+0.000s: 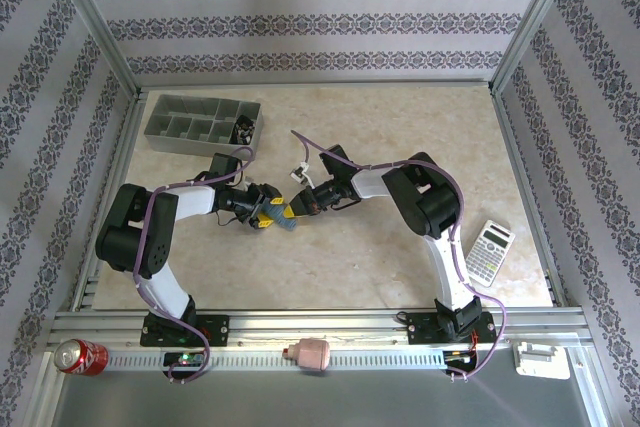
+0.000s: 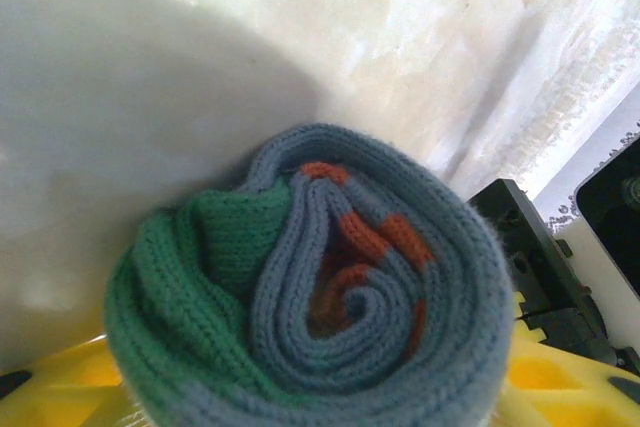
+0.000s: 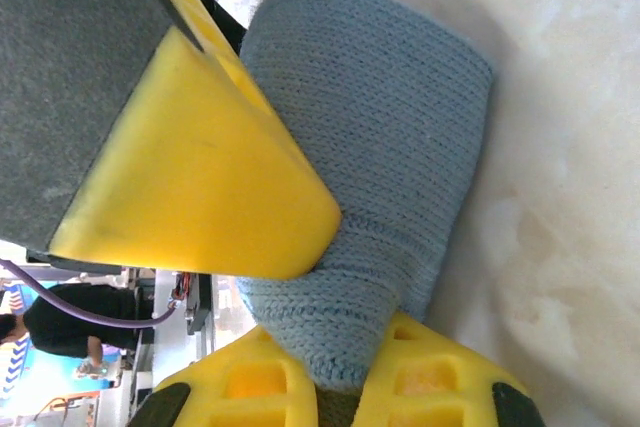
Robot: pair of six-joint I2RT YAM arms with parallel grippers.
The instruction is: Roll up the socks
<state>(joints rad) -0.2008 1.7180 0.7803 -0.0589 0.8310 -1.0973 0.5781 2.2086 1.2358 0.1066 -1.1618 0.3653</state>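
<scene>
Top view: the blue-grey knitted sock with teal toe and orange-red cuff (image 1: 284,221) sits as a tight roll on the beige table (image 1: 400,127), on the arm-base side of the grey plastic compartment tray (image 1: 200,122), off its right end. The left gripper (image 1: 265,210) and right gripper (image 1: 298,207) meet on it.
Left wrist: the left gripper (image 2: 310,405) has jaws parted just enough for the roll, which is wedged between its yellow fingers (image 2: 560,377).
Right wrist: the right gripper (image 3: 340,389) has jaws almost closed, pinching the roll's outer layer.
Handling: probably light, soft and springy, and likely to unwind if freed. Best gripped across the roll's full thickness.
</scene>
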